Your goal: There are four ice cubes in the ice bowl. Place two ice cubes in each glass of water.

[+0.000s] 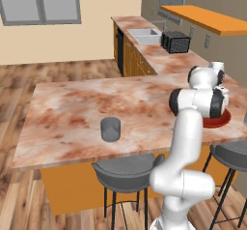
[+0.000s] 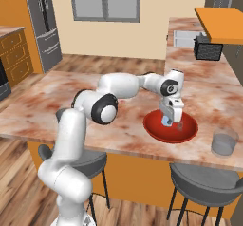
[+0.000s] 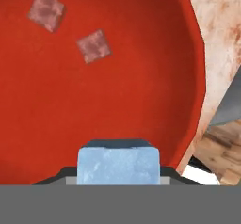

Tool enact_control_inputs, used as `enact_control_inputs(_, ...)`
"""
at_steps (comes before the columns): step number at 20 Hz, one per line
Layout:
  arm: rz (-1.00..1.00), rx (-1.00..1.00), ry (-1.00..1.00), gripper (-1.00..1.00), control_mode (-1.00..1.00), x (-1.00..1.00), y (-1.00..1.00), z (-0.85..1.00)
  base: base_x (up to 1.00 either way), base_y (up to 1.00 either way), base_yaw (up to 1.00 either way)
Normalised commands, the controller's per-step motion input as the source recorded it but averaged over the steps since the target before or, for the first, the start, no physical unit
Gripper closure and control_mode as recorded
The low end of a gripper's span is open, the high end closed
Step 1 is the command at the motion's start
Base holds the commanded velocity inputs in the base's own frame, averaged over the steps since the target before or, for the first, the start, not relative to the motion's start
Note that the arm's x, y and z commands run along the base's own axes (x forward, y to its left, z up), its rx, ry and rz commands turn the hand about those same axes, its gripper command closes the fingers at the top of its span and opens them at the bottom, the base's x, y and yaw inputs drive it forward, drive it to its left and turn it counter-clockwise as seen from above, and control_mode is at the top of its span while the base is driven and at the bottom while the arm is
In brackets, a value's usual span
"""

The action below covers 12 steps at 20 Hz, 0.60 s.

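Note:
My gripper [image 2: 172, 119] hangs just above the red ice bowl [image 2: 188, 126], shut on one pale blue-white ice cube [image 2: 166, 121]. In the hand view that ice cube [image 3: 117, 164] sits between the two dark finger tips, low over the bowl's inside [image 3: 117, 96]. Two more ice cubes [image 3: 46, 10] [image 3: 94, 45] lie on the bowl's floor, looking reddish. One glass of water [image 2: 224, 141] stands right of the bowl near the counter's front edge. The other glass [image 1: 110, 129] stands far to the left on the island. The arm hides most of the bowl [image 1: 220, 122] in the left base view.
The marble island [image 1: 72, 108] has grey stools [image 1: 126, 172] [image 2: 204, 182] tucked under its front edge. Behind it, a back counter carries a sink [image 1: 144, 35] and a black appliance [image 1: 176, 42]. Orange shelves [image 1: 207, 19] hang above.

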Motion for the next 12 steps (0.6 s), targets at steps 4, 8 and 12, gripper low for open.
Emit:
enact_control_inputs(4,0.00,-0.01,-0.12,1.00,-1.00,-0.59,1.00,0.38,0.00,0.00,0.00)
enact_control_inputs(8,0.00,-0.06,-0.20,1.00,-1.00,-0.19,1.00,0.78,0.00,0.00,0.00)
enact_control_inputs(12,0.03,-0.04,-0.22,1.00,-1.00,-0.09,1.00,0.29,0.00,0.00,0.00)
